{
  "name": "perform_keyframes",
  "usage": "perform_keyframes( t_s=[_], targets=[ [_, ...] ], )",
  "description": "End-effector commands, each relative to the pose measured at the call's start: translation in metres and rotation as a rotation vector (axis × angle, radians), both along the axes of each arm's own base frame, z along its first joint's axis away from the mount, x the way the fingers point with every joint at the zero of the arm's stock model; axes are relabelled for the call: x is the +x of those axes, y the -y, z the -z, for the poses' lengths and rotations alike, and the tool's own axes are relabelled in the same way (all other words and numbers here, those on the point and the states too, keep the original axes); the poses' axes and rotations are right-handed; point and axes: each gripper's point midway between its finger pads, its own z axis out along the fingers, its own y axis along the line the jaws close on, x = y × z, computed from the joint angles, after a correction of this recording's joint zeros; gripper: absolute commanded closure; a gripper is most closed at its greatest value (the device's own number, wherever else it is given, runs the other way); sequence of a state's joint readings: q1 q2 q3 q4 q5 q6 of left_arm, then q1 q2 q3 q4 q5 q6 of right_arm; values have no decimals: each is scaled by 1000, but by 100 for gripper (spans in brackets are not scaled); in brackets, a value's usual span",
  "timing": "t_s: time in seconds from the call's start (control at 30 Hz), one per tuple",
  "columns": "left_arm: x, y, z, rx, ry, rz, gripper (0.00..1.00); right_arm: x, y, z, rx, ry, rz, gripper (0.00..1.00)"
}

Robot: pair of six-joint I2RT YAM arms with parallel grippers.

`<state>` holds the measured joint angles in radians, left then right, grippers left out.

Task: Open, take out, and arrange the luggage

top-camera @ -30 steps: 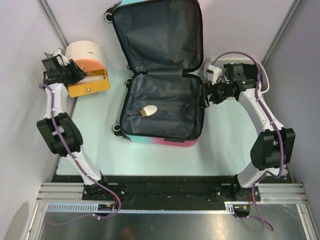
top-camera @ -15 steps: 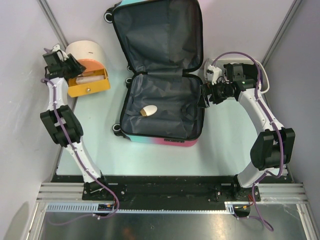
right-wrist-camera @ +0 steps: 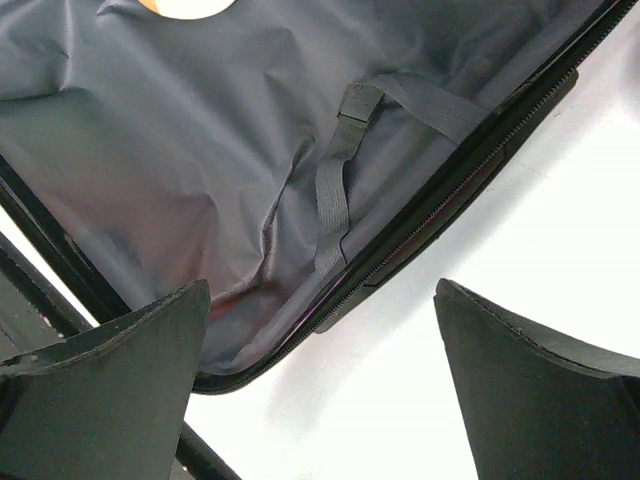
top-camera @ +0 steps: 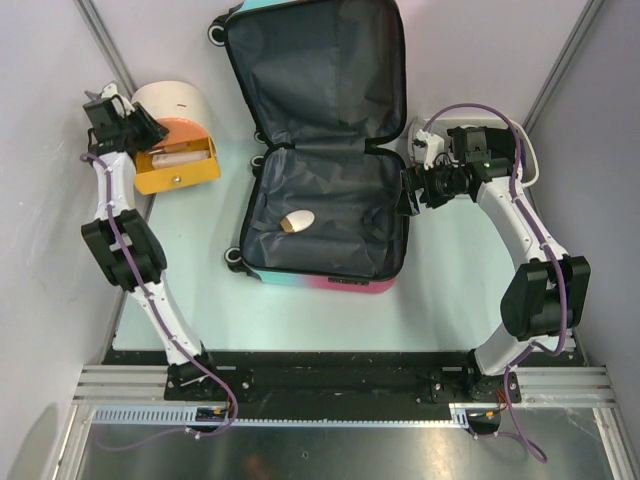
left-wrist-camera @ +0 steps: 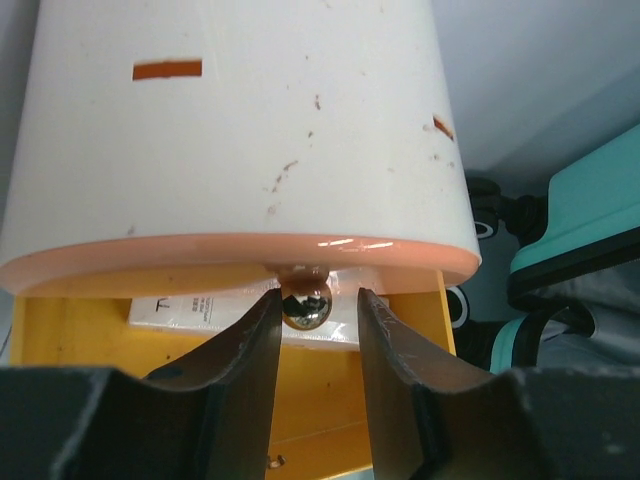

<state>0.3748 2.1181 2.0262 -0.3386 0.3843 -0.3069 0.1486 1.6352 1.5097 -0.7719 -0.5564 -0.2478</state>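
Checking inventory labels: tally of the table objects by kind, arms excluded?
Suitcase: 1
Drawer box: 1
White basin, mostly hidden: 1
Small items: 2 (oval piece in suitcase, white box in drawer)
Total: 5

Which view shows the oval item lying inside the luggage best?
Top external: the whole pale oval item lies on the grey lining of the open luggage. The right wrist view catches only its edge at the frame's top; the left wrist view misses it.
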Motion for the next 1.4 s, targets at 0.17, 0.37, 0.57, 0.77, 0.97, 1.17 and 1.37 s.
perform_keyframes(
  t_s=[0.17, 0.37, 0.57, 0.77, 0.97, 1.17, 1.37],
  targets=[
    [11, 0, -18, 21, 58, 3, 59, 4, 3, -22, -3, 75, 5, 1],
    [9, -3, -6, 21, 30, -7, 59, 4, 2, -21, 0, 72, 3, 0],
    [14, -4, -10, 19, 44, -8, 68, 5, 1, -20, -2, 70, -1, 0],
    [5, 4, -23, 6, 56, 3, 92, 5, 1, -20, -6, 72, -1, 0],
    [-22, 21, -23, -50, 27, 16, 100, 6, 0, -18, 3, 66, -7, 0],
    [-56, 34, -21, -75, 2, 12, 100, 6, -7, -18, 15, 62, -21, 0],
    [-85, 40, -16, -45, 0, -9, 95, 6, -15, -16, 22, 61, -38, 0]
  ],
)
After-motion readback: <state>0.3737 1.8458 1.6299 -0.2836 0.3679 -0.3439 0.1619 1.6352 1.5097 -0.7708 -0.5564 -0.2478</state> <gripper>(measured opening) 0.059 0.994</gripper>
